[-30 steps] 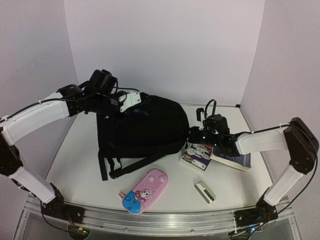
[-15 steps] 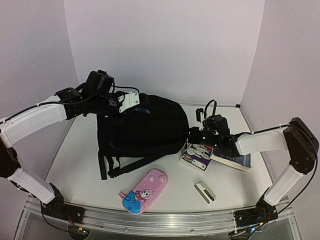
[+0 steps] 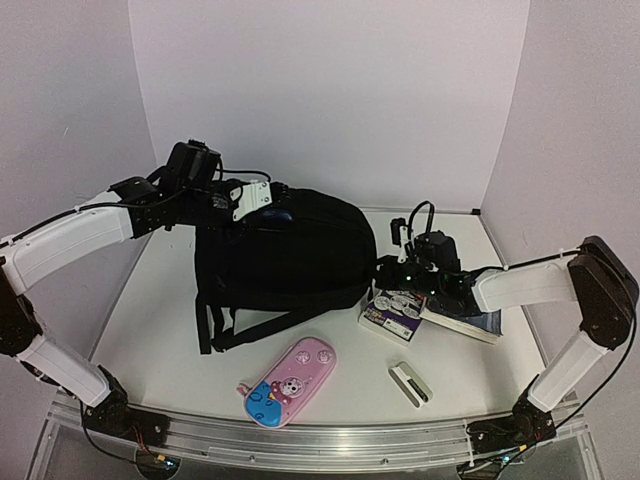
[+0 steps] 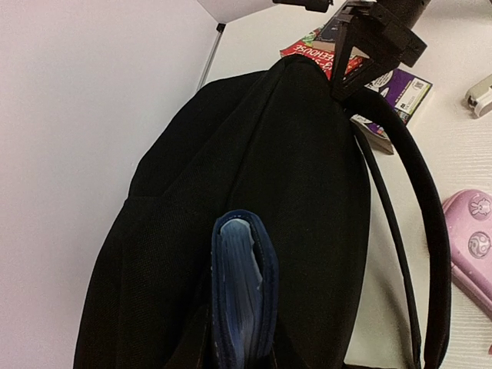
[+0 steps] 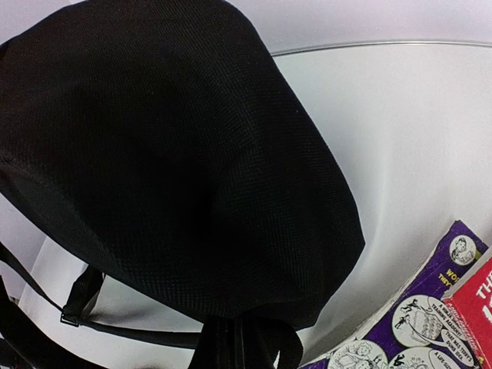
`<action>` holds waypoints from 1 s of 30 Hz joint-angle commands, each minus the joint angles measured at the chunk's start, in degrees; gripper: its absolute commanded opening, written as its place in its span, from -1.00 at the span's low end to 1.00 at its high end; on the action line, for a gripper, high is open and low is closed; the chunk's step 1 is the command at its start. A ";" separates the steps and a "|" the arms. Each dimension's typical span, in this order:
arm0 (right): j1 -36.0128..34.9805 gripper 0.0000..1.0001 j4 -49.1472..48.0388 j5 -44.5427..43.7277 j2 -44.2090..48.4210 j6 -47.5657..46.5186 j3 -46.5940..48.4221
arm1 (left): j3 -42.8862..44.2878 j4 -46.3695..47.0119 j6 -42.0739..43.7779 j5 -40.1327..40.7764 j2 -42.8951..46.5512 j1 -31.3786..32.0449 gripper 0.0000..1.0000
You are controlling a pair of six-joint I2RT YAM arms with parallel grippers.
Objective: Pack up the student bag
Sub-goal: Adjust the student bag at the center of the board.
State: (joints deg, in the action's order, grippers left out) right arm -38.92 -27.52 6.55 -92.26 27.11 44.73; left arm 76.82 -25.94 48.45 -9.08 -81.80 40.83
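Leftward and slightly back is where the left gripper (image 3: 262,204) has shifted over the last second, and the upper corner of the student bag (image 3: 290,255) has gone with it; the right arm and the loose items have kept their places.

Nearest the arm bases, a pink-and-blue pencil case (image 3: 290,382) lies flat on the white table (image 3: 170,300). To its right is a small white and grey object (image 3: 411,383), too small to identify. Beyond them the bag's black shoulder straps (image 3: 250,335) trail toward the near edge.

Further in on the right, a purple book with cartoon faces (image 3: 395,308) lies just beside the bag's right end, with a red-covered book (image 5: 470,307) against it. The right gripper (image 3: 388,268) sits clenched tight at that end of the bag, where the straps join; whether fabric is pinched between its fingers cannot be made out.

The bag lies on its side across the middle of the table, its bulk filling the right wrist view.

Farthest back, at the bag's upper left end, the left gripper clasps a navy wallet (image 4: 240,296). The wallet stands on edge, held in front of the bag.
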 commanded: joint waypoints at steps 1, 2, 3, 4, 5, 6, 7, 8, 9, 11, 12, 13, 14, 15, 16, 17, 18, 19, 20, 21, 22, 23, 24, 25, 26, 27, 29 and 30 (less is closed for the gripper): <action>-0.03 -1.00 -1.75 0.97 2.69 -0.98 -1.17 | -0.79 3.86 -0.32 -1.10 0.64 -2.53 -1.00; -0.04 -1.00 -1.73 0.87 2.81 -1.00 -1.32 | -0.91 3.65 -0.66 -1.45 0.54 -2.73 -1.00; -0.03 -1.00 -1.70 0.72 2.88 -1.04 -1.42 | -1.00 3.35 -1.01 -1.62 0.41 -2.80 -1.00; 0.00 -1.00 -1.72 0.56 2.92 -1.09 -1.48 | -1.08 2.94 -1.35 -1.74 0.29 -2.86 -1.00; 0.00 -1.00 -1.74 0.43 2.92 -1.09 -1.50 | -1.13 2.60 -1.65 -1.80 0.18 -2.87 -1.00; -0.02 -1.00 -1.74 0.22 2.88 -1.13 -1.49 | -1.31 2.43 -2.01 -1.78 0.18 -2.86 -1.00; -0.02 -1.00 -1.73 -0.02 2.88 -1.18 -1.45 | -1.58 2.31 -2.38 -1.73 0.23 -2.86 -1.00; -0.02 -1.00 -1.75 -0.20 2.83 -1.19 -1.33 | -1.87 2.31 -2.79 -1.80 0.36 -2.86 -1.00; -0.01 -1.00 -1.75 -0.58 2.76 -1.16 -1.16 | -2.10 2.30 -3.32 -2.18 0.60 -2.86 -1.00; -0.03 -1.00 -1.63 -2.17 2.37 -0.92 -0.60 | -2.26 2.19 -4.85 -3.12 1.32 -2.86 -0.99; -0.01 -1.00 -1.33 -3.21 2.03 -0.71 0.00 | -2.19 2.05 -5.97 -3.44 1.71 -2.86 -0.99; -0.01 -1.00 -0.77 -4.35 1.63 -0.58 0.75 | -2.05 1.94 -7.09 -3.54 2.15 -2.86 -0.99; -0.02 -1.00 0.02 -5.43 1.26 -0.69 1.52 | -1.89 1.80 -8.32 -2.93 2.57 -2.86 -1.00; 0.03 -1.00 0.70 -6.26 0.90 -0.94 2.30 | -1.71 1.48 -9.58 -1.81 2.87 -2.91 -0.99; 0.15 -1.00 1.20 -7.81 0.51 -1.23 3.14 | -1.25 0.69 -10.66 -0.68 3.03 -3.06 -0.99; 0.37 -1.00 1.63 -9.22 0.17 -1.51 3.93 | -0.70 -0.35 -11.69 0.37 3.15 -3.21 -1.00; 0.81 -1.00 1.91 -9.82 -0.17 -1.91 4.75 | -0.10 -1.82 -12.70 1.12 3.29 -3.39 -0.99; 1.30 -1.00 2.12 -10.17 -0.59 -2.41 5.67 | 0.41 -3.53 -13.70 1.61 3.47 -3.54 -1.00; 1.86 -1.00 2.28 -10.25 -1.04 -3.00 6.61 | 0.65 -5.36 -14.55 1.67 3.78 -3.56 -1.00; 2.44 -1.00 2.40 -10.30 -1.67 -3.83 7.71 | 0.54 -6.48 -15.39 0.91 4.39 -3.56 -0.99; 2.99 -1.00 2.50 -10.33 -2.40 -4.66 8.87 | 0.37 -7.50 -16.28 -0.14 5.02 -3.56 -0.99; 3.86 -1.00 2.55 -10.21 -3.28 -5.54 10.33 | 0.13 -8.20 -17.22 -1.92 5.62 -3.56 -1.00; 4.58 -1.00 2.62 -9.80 -4.43 -6.18 11.55 | -0.12 -8.90 -17.99 -3.33 6.38 -3.56 -1.00; 5.37 -1.00 2.64 -9.35 -5.50 -6.70 12.76 | -0.24 -9.49 -18.84 -4.73 7.02 -3.56 -1.00; 6.11 -1.00 2.64 -8.89 -6.54 -7.14 14.03 | -0.24 -10.04 -19.70 -6.04 7.55 -3.56 -1.00; 6.76 -1.00 2.64 -8.45 -7.56 -7.54 15.42 | -0.14 -10.59 -20.56 -7.22 8.01 -3.56 -1.00; 8.11 -1.00 2.56 -7.34 -9.61 -8.87 17.70 | 0.58 -11.15 -23.09 -9.75 8.67 -3.56 -1.00; 8.61 -1.00 2.57 -7.11 -10.38 -9.44 18.50 | 1.27 -11.32 -24.12 -10.37 8.98 -3.56 -1.00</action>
State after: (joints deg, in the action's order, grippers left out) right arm -32.85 -22.59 -0.16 -99.98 21.73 57.65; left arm 75.21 -34.99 30.56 -13.82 -76.41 37.43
